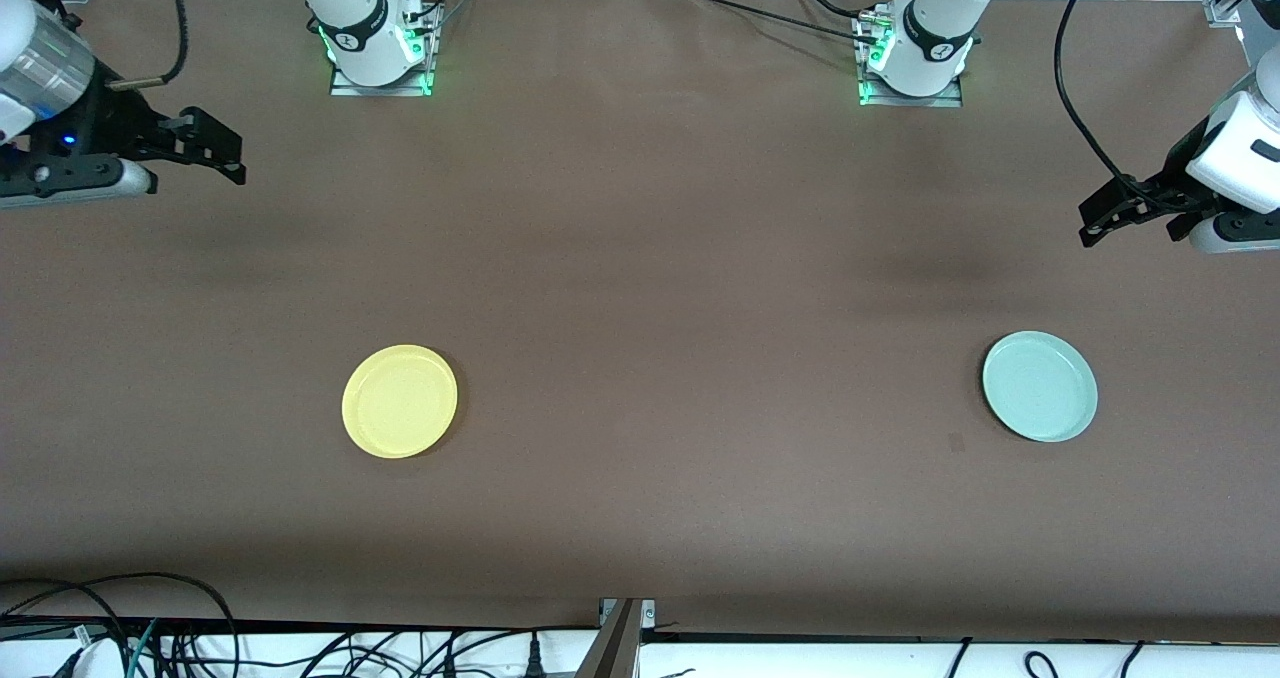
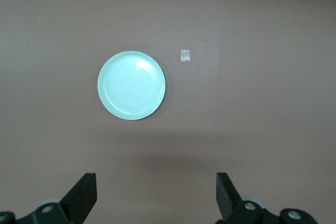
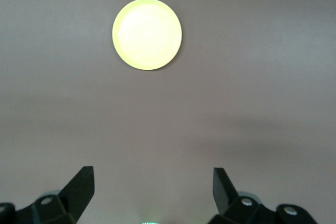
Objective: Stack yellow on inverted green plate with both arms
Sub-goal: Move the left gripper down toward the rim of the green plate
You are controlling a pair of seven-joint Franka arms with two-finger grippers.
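Two plates lie flat on the brown table [image 1: 640, 258], well apart and about equally near the front camera: the yellow plate [image 1: 400, 400] toward the right arm's end, the green plate [image 1: 1040, 386] toward the left arm's end, nothing on either. A small pale square patch [image 2: 185, 55] sits on the cloth beside the green plate. The left gripper [image 1: 1100, 220] and right gripper [image 1: 215, 153] hang over bare table, fingers spread wide, holding nothing.

1 yellow plate [image 1: 399, 400], 1 green plate [image 1: 1039, 386], 2 arms.
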